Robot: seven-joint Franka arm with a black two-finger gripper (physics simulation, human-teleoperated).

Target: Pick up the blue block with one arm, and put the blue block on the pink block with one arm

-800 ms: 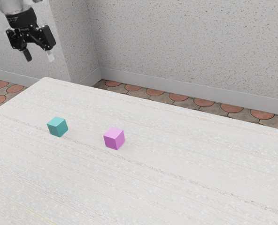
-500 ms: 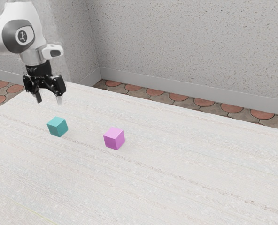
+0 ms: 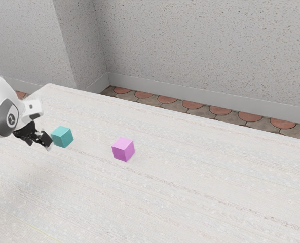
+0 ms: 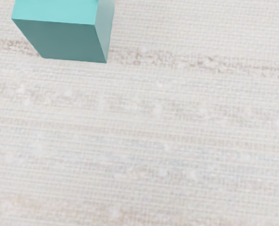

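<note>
Tool (image 3: pixel 38 142) hangs low over the table (image 3: pixel 200 192), its fingers spread with nothing between them, and the blue block (image 3: pixel 62 136) rests just beside it. The exterior view gives the pink block (image 3: pixel 123 149) farther out from the tool, beyond the blue one. The wrist view gives the blue block (image 4: pixel 64 28) close, top and side faces, flat on the table's grain.

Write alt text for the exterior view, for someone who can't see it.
A black gripper sits low over a pale table, just at the exterior view's left of a blue block. A pink block stands apart, further to the view's right.
</note>
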